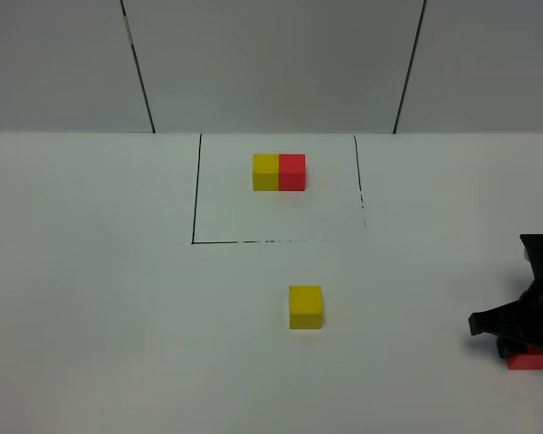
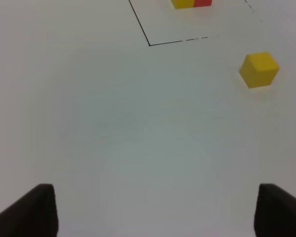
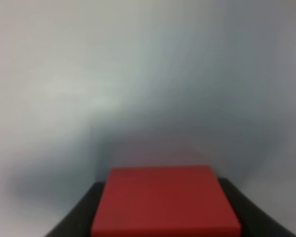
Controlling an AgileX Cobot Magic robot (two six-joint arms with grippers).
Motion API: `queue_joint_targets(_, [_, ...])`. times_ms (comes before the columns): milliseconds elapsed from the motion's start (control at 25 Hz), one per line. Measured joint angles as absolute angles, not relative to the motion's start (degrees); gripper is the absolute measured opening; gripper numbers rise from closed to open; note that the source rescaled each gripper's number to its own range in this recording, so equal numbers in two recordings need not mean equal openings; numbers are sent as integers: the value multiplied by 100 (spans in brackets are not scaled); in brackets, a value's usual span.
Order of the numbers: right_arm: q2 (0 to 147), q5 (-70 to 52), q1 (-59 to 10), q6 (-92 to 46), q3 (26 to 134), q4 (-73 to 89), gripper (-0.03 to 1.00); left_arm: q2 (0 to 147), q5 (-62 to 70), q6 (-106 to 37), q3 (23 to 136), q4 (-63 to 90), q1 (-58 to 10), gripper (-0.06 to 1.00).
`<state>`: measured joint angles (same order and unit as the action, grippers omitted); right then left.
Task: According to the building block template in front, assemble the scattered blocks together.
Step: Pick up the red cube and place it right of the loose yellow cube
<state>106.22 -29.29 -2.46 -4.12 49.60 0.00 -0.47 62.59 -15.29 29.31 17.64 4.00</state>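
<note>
Your right tool (image 1: 526, 347) looks clamped on the red cube (image 1: 528, 361) at the worktop's (image 1: 90, 316) right edge, the yellow cube (image 1: 305, 306) lies well to its left, nearer than the template (image 1: 279, 172), and your left tool (image 2: 150, 212) stands apart and empty.

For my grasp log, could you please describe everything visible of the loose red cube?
The red cube is a plain matte block, evenly coloured, unmarked. It sits between the dark jaws of the right end effector, at the high view's lower right, well apart from the loose yellow cube. The arm hides its upper part there. Whether it is clamped or lifted, I cannot tell.
</note>
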Motion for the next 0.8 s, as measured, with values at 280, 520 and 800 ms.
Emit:
queue_joint_targets(280, [10765,-4585,-785,-1616,6268,-238,0,-47,6259,-1529,2931,1764,400,70])
queue_joint_targets(520, [10765,-5083,-1748,-3889,7269,-645,0,-47,6259,-1529,2931,1764,400,70])
queue_joint_targets(800, [10882,-5018,-2378,-5877,7434,-733,0,-47,6254,-1529,2931,1764,400,70])
